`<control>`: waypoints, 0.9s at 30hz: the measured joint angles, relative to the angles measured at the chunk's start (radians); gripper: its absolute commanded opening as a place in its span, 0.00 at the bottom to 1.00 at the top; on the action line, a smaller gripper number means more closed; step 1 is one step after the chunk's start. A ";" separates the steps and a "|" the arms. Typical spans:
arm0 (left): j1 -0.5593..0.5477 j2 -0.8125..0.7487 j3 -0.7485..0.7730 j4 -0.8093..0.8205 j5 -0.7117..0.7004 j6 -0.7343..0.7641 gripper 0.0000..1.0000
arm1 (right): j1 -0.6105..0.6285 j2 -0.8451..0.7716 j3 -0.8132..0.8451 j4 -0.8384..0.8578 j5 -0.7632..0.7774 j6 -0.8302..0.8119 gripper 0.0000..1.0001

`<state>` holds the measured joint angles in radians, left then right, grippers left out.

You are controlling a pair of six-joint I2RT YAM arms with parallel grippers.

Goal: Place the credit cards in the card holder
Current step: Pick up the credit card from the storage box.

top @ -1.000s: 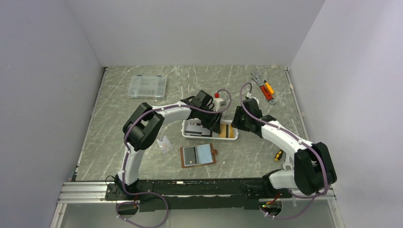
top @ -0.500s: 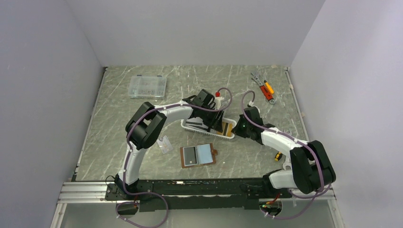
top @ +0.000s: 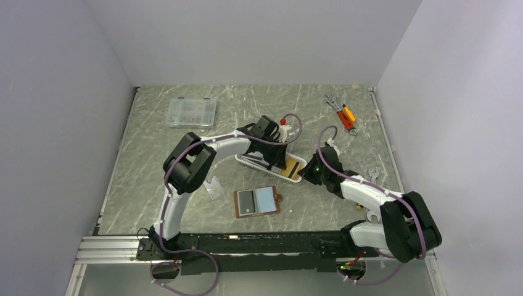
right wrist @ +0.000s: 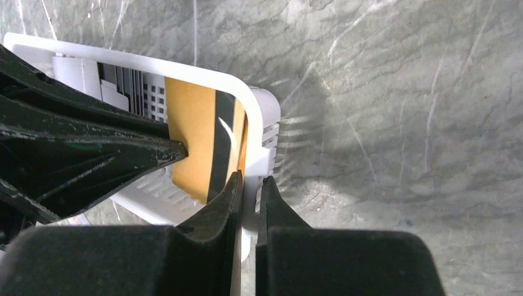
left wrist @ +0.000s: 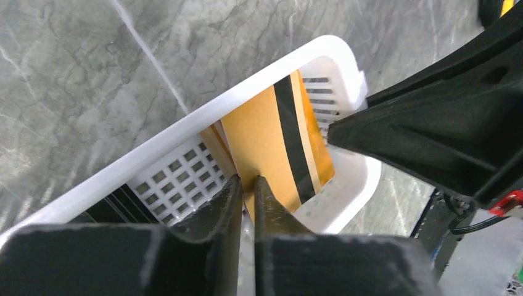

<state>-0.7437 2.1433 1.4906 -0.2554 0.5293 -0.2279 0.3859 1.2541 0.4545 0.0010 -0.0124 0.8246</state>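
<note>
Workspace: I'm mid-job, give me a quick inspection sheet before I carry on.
Surface: grey marbled table, no spills seen.
Job's things: card holder lies open with a grey card on one half; orange card and darker cards in the white basket.
Clutter: clear compartment box, clear plastic piece, hand tools.
Grippers: left gripper shut on the orange card; right gripper shut on the white basket's rim.
Cables: purple cables follow both arms, no snag seen.
Surroundings: plain walls.
</note>
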 measured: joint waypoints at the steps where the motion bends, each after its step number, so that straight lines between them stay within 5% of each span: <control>1: 0.000 0.001 0.004 0.003 0.002 0.000 0.00 | 0.006 -0.004 -0.005 0.003 0.004 0.011 0.00; 12: 0.003 -0.009 -0.009 0.027 0.045 0.025 0.00 | 0.025 -0.038 -0.025 -0.011 0.033 0.057 0.00; 23: 0.126 -0.059 -0.099 0.082 0.244 -0.005 0.00 | 0.011 -0.061 -0.030 -0.038 0.019 0.054 0.00; 27: 0.137 -0.061 -0.136 0.148 0.331 -0.055 0.00 | -0.003 -0.074 -0.031 -0.056 -0.004 0.036 0.09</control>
<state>-0.6064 2.0827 1.3548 -0.1074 0.8604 -0.2829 0.3824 1.1797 0.4240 -0.0551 -0.0166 0.8608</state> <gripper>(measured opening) 0.008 0.076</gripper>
